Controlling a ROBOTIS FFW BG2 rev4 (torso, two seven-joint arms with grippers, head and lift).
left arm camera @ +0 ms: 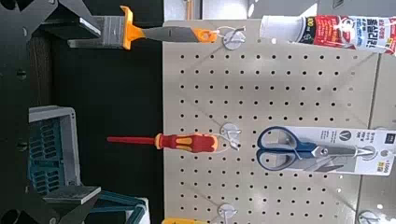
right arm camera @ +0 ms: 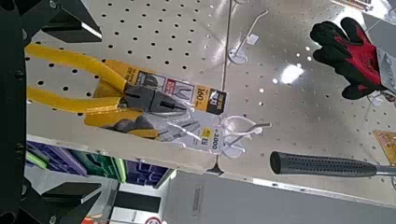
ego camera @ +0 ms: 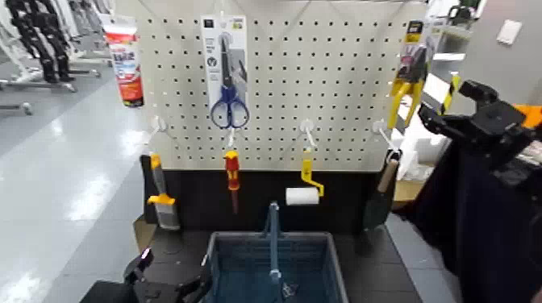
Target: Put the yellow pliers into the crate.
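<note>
The yellow pliers [ego camera: 406,87] hang on their card at the pegboard's top right. In the right wrist view their yellow handles and dark jaws [right arm camera: 112,91] lie straight ahead. My right gripper [ego camera: 442,111] is open and hovers just right of the pliers without touching them; its two fingers frame the handles [right arm camera: 93,110] from a distance. The blue-grey mesh crate [ego camera: 234,270] with a blue centre handle stands on the dark table below. My left gripper [ego camera: 171,287] is parked low beside the crate's left wall; its jaws [left arm camera: 89,112] are open and hold nothing.
On the pegboard hang blue-handled scissors [ego camera: 228,76], a red screwdriver [ego camera: 232,173], a yellow-handled paint roller [ego camera: 305,189], a scraper [ego camera: 161,197], a sealant tube [ego camera: 125,60] and a trowel [ego camera: 379,201]. A hammer [right arm camera: 327,165] and a red-black glove [right arm camera: 350,51] hang near the pliers.
</note>
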